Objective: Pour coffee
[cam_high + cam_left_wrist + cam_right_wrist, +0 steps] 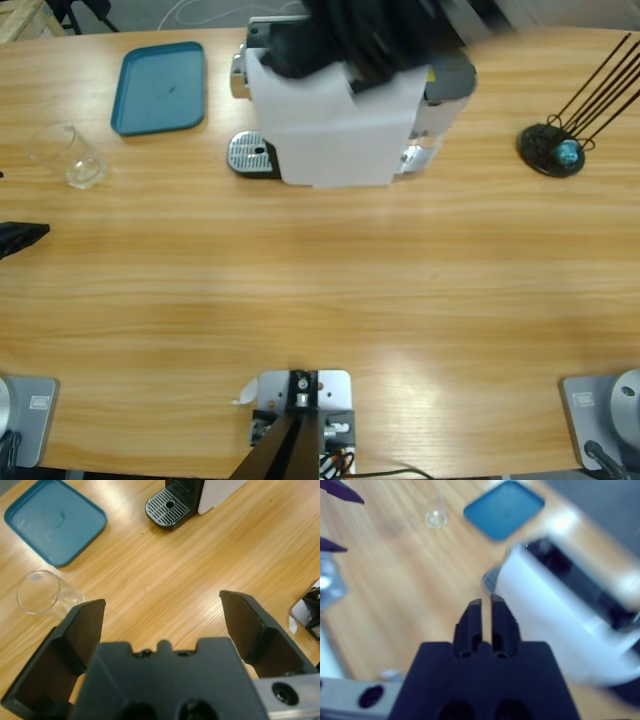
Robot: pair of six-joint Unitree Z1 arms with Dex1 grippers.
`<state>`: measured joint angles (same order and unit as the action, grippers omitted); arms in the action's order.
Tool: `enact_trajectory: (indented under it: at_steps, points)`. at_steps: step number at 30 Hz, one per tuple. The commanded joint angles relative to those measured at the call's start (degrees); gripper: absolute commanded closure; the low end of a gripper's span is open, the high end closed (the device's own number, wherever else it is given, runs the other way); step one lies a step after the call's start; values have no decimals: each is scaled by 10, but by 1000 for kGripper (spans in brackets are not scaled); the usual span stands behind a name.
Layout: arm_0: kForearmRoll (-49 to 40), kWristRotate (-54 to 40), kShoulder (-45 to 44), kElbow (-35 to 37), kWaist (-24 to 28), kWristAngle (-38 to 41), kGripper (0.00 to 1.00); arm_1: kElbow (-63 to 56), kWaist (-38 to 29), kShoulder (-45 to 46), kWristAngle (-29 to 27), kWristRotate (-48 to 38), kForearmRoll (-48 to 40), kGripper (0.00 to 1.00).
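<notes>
A clear glass tumbler (68,155) stands at the table's left and looks empty; the coffee is out of view. My left gripper (162,602) is open, its jaws spread wide, with the tumbler (45,594) just beyond the left jaw and apart from it. In the high view only a black tip of the left gripper (20,238) shows at the left edge. My right gripper (486,605) is shut on nothing and hovers over the white coffee machine (560,615). The right arm (370,35) is a dark blur above the coffee machine (340,120).
A teal tray (160,87) lies behind the tumbler, left of the machine. The machine's round drip grille (252,153) faces left. A black stand with thin rods (553,148) sits at the far right. Bare wood (320,290) fills the middle and front.
</notes>
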<state>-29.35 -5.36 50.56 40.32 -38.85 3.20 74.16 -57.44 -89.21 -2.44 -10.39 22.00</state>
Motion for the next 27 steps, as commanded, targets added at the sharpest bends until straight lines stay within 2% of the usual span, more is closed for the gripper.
enact_trajectory:
  at_steps: [1,4,7,9,14,20,27]
  points:
    - [-9,5,-20,0,7,10,13,-116,-6,172,-178,-180,43,1000]
    - [-14,17,-24,4,7,10,13,-111,43,136,-246,-211,-11,1000]
    - [-31,20,-27,14,7,10,13,-95,105,71,-254,-287,-95,1000]
    - [-41,20,-27,23,7,10,13,-40,120,7,-260,-329,-105,1000]
    - [-52,19,-24,36,7,9,13,38,118,-85,-266,-371,-104,1000]
    - [-54,18,-23,18,6,8,13,96,56,-88,-263,-401,-108,1000]
    - [-57,18,-29,19,6,8,13,138,34,-129,-250,-402,-102,1000]
